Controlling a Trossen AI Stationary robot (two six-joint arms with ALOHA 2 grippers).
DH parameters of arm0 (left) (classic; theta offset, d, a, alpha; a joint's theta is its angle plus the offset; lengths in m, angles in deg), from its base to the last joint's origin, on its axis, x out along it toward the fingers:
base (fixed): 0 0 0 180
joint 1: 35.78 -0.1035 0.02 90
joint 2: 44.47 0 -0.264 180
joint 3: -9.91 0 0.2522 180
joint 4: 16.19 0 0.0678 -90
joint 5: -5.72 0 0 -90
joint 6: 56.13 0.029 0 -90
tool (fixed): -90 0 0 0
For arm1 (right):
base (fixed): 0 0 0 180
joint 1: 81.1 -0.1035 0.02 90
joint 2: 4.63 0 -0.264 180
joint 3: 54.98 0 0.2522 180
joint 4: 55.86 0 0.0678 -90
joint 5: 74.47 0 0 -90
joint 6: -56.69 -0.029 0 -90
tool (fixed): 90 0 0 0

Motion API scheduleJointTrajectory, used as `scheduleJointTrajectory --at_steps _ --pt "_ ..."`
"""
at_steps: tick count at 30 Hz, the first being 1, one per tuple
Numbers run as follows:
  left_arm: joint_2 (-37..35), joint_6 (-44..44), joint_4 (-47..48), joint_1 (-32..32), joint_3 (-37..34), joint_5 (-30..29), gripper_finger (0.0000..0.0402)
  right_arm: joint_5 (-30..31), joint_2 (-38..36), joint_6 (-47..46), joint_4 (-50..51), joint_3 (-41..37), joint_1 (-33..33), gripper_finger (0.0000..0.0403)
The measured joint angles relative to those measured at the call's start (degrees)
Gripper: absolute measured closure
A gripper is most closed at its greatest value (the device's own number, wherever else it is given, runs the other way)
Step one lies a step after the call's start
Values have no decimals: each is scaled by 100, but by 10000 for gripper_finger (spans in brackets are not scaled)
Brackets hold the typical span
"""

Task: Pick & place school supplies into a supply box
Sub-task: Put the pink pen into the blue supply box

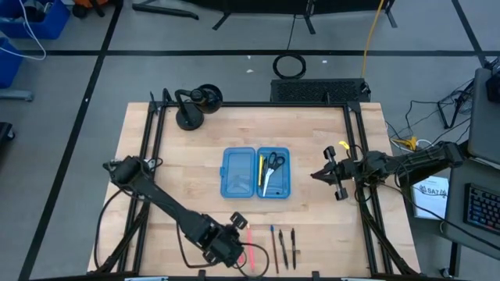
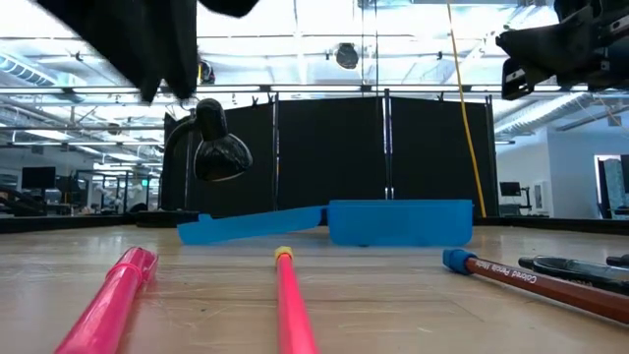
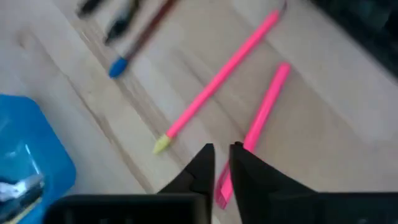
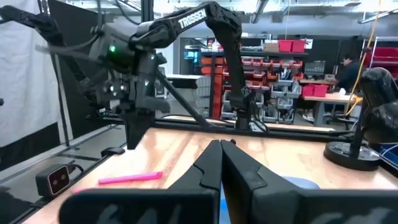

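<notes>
Left gripper (image 3: pixel 221 163) fingers nearly together, holding nothing, above two pink markers (image 3: pixel 217 78); blue supply box (image 1: pixel 256 172) well ahead, open, scissors (image 1: pixel 271 165) inside. Right gripper (image 4: pixel 221 163) closed, empty, beside box.

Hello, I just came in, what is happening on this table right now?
A two-armed robot is putting school supplies into a blue pencil case, which lies open in the middle of the table. Scissors and a yellow pencil are already inside. The left tool hangs just above two pink markers near the front edge, its fingers slightly apart, holding nothing. A few pens wait beside them. The right tool is shut and waits at the right of the case.
</notes>
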Motion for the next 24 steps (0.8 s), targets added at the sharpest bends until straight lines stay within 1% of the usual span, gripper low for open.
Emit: scheduleJointTrajectory --at_steps 6,10,14,18,24 --pt "323 356 166 28 0 28 268 141 1 -52 19 0 0 403" --pt "552 476 121 61 2 209 242 163 1 -225 22 0 0 403" --pt "685 559 56 61 2 442 237 160 4 -418 128 0 0 403" --pt "712 752 13 59 2 737 243 162 12 -451 189 0 0 403" --pt "712 851 -68 -31 4 781 249 162 34 -451 186 0 0 403"
